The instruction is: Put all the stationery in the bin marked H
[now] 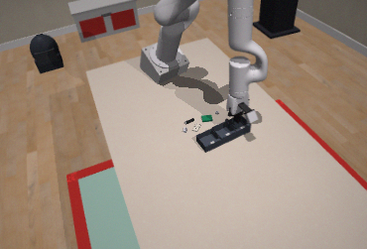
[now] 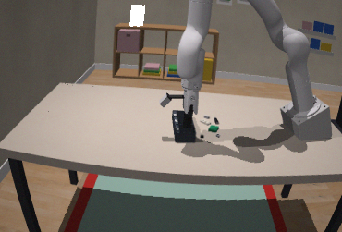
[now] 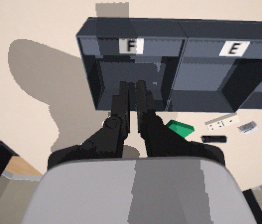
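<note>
Pincer nearly shut, nothing seen held, centre frame over compartment F (not H): risk of wrong-bin drop.

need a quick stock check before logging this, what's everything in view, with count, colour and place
bin row: 1, dark grey, several compartments, on the table under the tool; labels F and E readable in the wrist view, no H visible
green item: 1, green, flat, on the table beside the bins
black item: 1, black, small bar, left of the green one
white pieces: at least 2, white, small, near the bins; too small to identify
table: 1, beige top
floor mat: 1, pale green with red border, beside the table
cabinet: 1, grey with red doors, on the floor
bookshelf: 1, wooden, by the wall
arm: 1, white
tool: 1, black, fingers nearly shut, holding nothing, over compartment F
</note>
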